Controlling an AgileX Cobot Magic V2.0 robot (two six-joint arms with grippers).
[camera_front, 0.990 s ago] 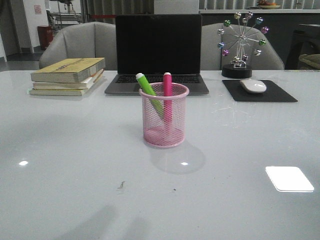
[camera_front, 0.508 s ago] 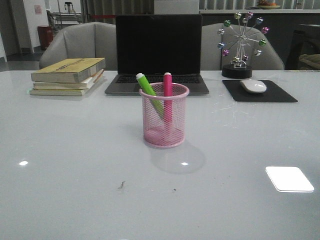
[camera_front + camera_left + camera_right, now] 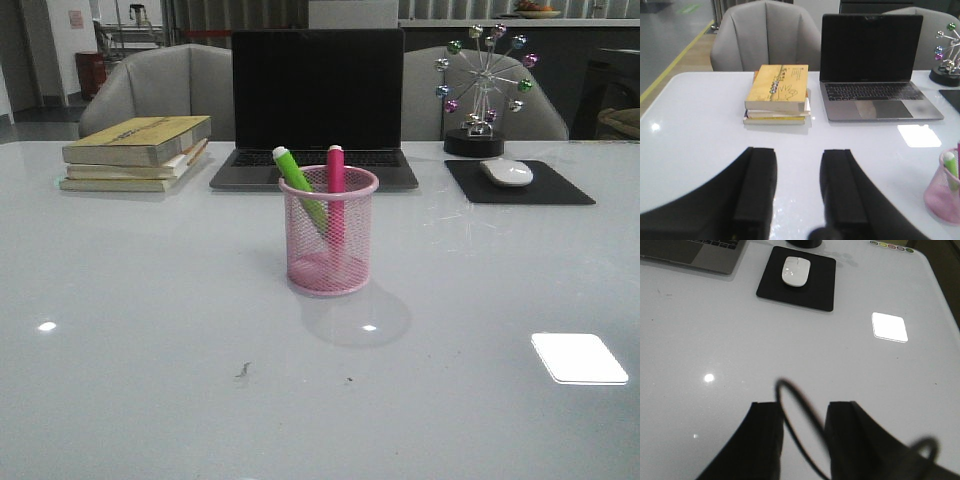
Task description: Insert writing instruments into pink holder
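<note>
The pink holder [image 3: 329, 235] stands upright in the middle of the table, with the green marker [image 3: 297, 180] leaning left inside it and the magenta marker [image 3: 335, 190] standing upright beside it. The left wrist view catches the holder [image 3: 942, 190] at the frame's edge, the green marker [image 3: 951, 167] poking out. My left gripper [image 3: 799, 152] is open over bare table, well away from the holder. My right gripper [image 3: 804, 406] is open too, nothing held; a thin black cable [image 3: 800, 432] loops in front of its fingers. Neither gripper shows in the front view.
An open laptop [image 3: 316, 105] sits behind the holder. A stack of books [image 3: 135, 152] lies at the back left. A white mouse [image 3: 507, 172] on a black pad [image 3: 520, 185] and a ball ferris-wheel ornament [image 3: 483, 90] are at the back right.
</note>
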